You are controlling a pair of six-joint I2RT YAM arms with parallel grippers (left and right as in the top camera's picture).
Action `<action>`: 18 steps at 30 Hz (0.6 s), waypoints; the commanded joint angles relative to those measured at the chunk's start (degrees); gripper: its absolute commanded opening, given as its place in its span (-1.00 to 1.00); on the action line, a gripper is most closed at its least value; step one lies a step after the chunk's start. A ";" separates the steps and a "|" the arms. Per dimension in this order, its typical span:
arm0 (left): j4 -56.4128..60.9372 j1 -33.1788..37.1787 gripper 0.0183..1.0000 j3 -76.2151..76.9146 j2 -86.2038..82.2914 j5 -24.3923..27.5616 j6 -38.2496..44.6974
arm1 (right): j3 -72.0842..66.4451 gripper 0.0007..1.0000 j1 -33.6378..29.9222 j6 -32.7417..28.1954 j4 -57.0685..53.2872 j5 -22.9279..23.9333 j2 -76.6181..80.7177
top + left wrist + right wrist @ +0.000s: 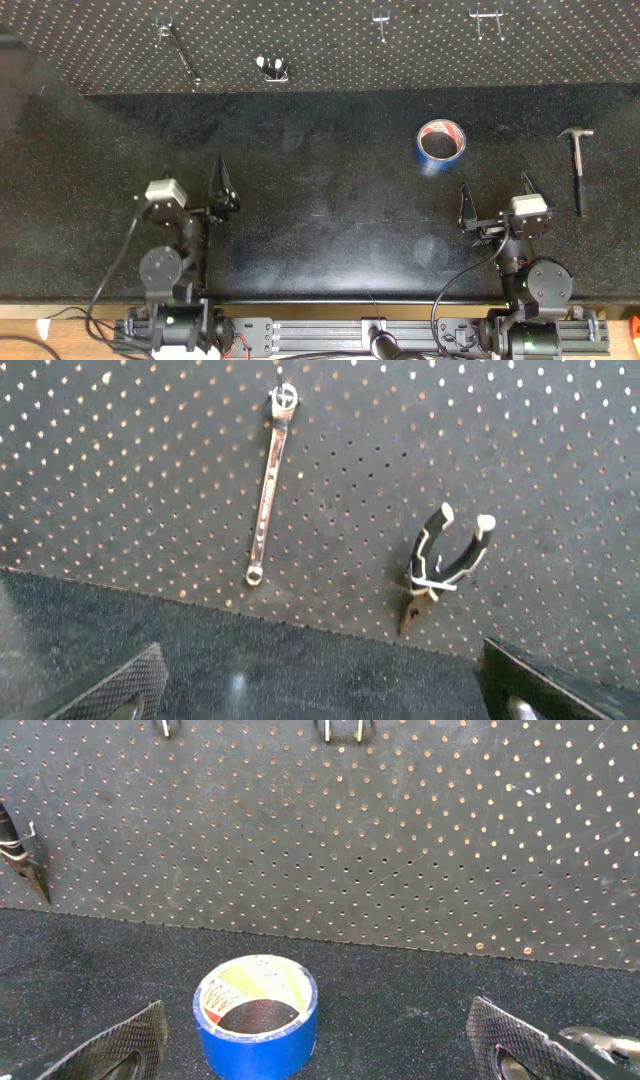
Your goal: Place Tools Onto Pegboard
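Note:
A wrench (180, 50) (268, 485) and black-and-white pliers (272, 68) (440, 565) hang on the dotted pegboard (330, 45). On the black table lie a blue tape roll (441, 143) (257, 1015) and, far right, a hammer (577, 165) whose head (600, 1040) peeks past my right finger. My left gripper (218, 192) (320, 705) hovers open near the front left, facing the wrench and pliers, with nothing between its fingers. My right gripper (497, 200) (320, 1060) stands open a short way in front of the tape roll, holding nothing.
Two bare metal hooks (380, 20) (487, 20) stick out of the pegboard at the upper right. The table's front edge (330, 298) runs just ahead of both arm bases.

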 commanded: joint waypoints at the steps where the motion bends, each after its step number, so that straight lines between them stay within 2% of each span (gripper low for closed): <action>1: -13.94 -1.01 0.99 -2.16 -13.03 -0.37 0.13 | -0.24 0.95 0.35 -0.61 -0.17 -0.13 -0.42; 3: -22.95 -2.58 0.99 -2.16 -19.23 -0.94 0.98 | -0.24 0.95 0.35 -0.61 -0.17 -0.13 -0.42; 5: -22.88 -4.17 0.99 -2.16 -20.81 -0.46 8.28 | -0.24 0.95 0.35 -0.61 -0.17 -0.13 -0.42; 6: -22.95 -4.46 0.99 -2.16 -20.81 0.00 9.35 | -0.24 0.95 0.35 -0.61 -0.17 -0.13 -0.42; 18: -22.91 -4.46 0.99 -2.16 -20.79 0.17 9.31 | -0.24 0.95 0.35 -0.61 -0.17 -0.13 -0.42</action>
